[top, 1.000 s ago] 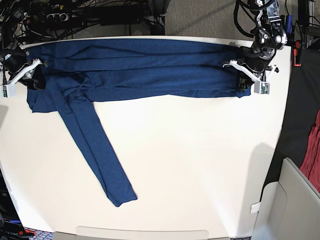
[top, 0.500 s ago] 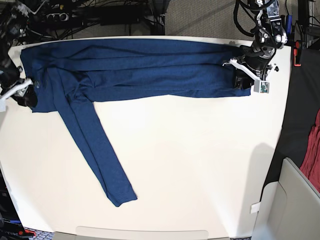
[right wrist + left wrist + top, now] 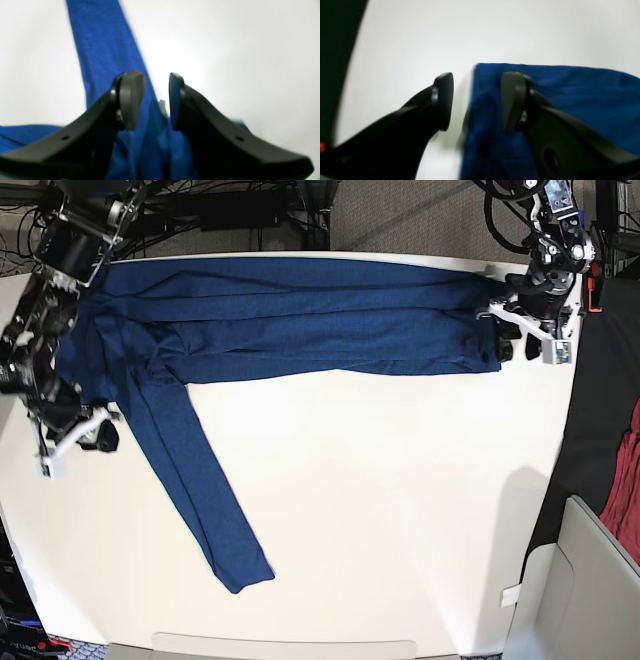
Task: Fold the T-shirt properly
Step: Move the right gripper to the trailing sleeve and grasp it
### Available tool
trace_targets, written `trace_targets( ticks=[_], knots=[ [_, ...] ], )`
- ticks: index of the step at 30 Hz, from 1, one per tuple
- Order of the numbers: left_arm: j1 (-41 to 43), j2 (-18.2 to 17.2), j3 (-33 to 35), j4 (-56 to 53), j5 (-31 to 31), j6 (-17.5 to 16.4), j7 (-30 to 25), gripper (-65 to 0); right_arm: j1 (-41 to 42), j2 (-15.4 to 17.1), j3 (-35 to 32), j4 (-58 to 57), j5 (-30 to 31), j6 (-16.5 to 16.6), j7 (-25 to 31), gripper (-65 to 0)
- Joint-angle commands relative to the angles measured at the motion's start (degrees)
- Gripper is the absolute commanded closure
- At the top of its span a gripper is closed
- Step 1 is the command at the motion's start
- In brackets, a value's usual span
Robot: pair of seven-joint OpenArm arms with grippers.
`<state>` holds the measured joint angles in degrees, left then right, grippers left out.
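The navy T-shirt lies in a long band across the back of the white table. One sleeve runs diagonally toward the front. My left gripper is at the shirt's right end. In the left wrist view it is open, one finger over bare table and the other over the T-shirt, with the cloth's edge between them. My right gripper hovers at the left, beside the top of the sleeve. In the right wrist view it is open, blue cloth lies low between its fingers, and the sleeve stretches away.
A reddish-maroon cloth hangs off the right side beyond the table edge. A pale grey box stands at the front right. Cables and equipment crowd the floor behind the table.
My left gripper has opened, let go of the shirt's right end and shifted slightly right. My right arm has swung from the back-left corner forward along the left edge to the sleeve.
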<state>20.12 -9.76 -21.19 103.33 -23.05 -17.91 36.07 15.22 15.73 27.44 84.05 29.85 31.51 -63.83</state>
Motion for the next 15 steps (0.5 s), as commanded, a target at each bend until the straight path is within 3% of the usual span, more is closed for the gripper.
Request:
trace_targets(
  ticks=[1, 7, 13, 15],
  knots=[
    [-0.38, -0.48, -1.1, 1.24, -0.29, -0.15, -1.13, -29.8, 3.02, 0.93, -0.67, 0.04, -0.7, 0.1, 1.72, -21.2],
    [-1.35, 0.4, -3.73, 1.68, -0.47, -0.15, -1.13, -29.8, 13.22, -3.99, -5.42, -8.23, -11.96, 0.1, 4.8, -22.2],
    [-1.35, 1.19, -3.64, 4.5, -0.47, -0.15, -1.13, -29.8, 22.01, -7.51, -8.94, -16.23, -23.56, 0.1, 8.23, -35.8],
    [-1.35, 1.54, -3.64, 5.37, -0.47, -0.15, -1.04, -29.8, 23.59, -8.03, -9.73, -17.63, -27.69, 0.1, 9.37, -36.7]
  ],
)
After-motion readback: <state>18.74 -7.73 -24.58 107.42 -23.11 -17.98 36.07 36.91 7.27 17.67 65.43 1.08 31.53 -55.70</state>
